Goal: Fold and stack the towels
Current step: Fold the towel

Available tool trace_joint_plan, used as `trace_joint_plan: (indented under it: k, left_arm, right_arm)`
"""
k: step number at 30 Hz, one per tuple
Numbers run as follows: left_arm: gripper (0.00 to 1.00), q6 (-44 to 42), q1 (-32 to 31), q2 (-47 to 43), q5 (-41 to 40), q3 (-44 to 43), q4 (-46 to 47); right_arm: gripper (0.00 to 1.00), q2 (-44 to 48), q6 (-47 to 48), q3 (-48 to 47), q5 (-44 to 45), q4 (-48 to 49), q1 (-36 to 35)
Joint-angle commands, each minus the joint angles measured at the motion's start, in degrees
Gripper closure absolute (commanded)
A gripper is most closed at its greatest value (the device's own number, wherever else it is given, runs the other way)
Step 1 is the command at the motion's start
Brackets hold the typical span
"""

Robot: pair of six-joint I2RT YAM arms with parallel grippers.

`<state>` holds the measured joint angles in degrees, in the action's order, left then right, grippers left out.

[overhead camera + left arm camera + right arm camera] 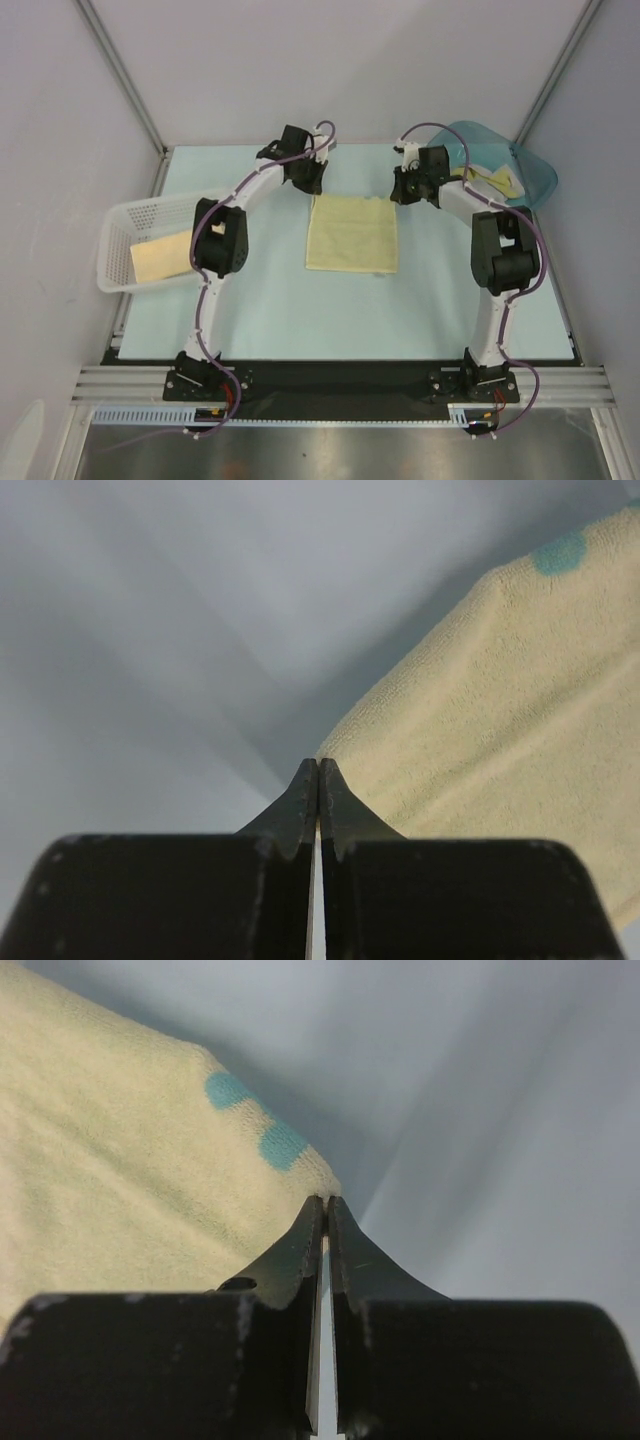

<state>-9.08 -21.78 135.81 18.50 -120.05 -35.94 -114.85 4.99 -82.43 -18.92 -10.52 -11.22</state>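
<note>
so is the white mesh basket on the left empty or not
Not empty: the white mesh plastic basket holds one pale yellow cloth, lying flat across its floor.

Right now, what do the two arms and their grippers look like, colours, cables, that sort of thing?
Both the left arm and right arm have white links with chunky black joint housings, and a purple cable loops along each. The left gripper and right gripper have matte black fingers tapering to thin points, with pale scuffs.
</note>
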Motion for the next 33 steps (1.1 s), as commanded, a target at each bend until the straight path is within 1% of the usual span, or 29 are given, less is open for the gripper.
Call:
trace_joint_plan:
  k: [1, 7, 14, 21, 27, 33]
  left_arm:
    - [1.0, -3.4, 0.2, 0.7, 1.8, -2.6, 0.1]
    - [1.0, -7.3, 0.3, 0.5, -0.9, -2.2, 0.0]
    - [1.0, -9.8, 0.3, -2.1, -0.3, -1.2, 0.0]
    - [1.0, -10.3, 0.2, -8.7, 0.9, 7.8, 4.8]
    - [1.0, -10.1, 0.2, -11.2, 1.5, 10.7, 5.4]
    - [1.0, -10.1, -0.2, -14.3, 1.6, 13.3, 5.1]
  right_arm:
    - [1.0, -2.7, 3.9, -3.1, 1.8, 2.5, 0.5]
    - [1.0, -2.2, 7.3, -2.0, 2.0, 4.3, 1.4]
    - [1.0, 0.8, 9.9, 0.3, 1.4, 5.4, 1.6]
    - [1.0, 5.2, 10.2, 4.8, -0.4, 7.5, 1.6]
    - [1.0, 8.4, 9.8, 8.2, -1.4, 9.5, 1.5]
    - [1.0, 10.4, 10.9, 10.3, -1.2, 8.9, 0.3]
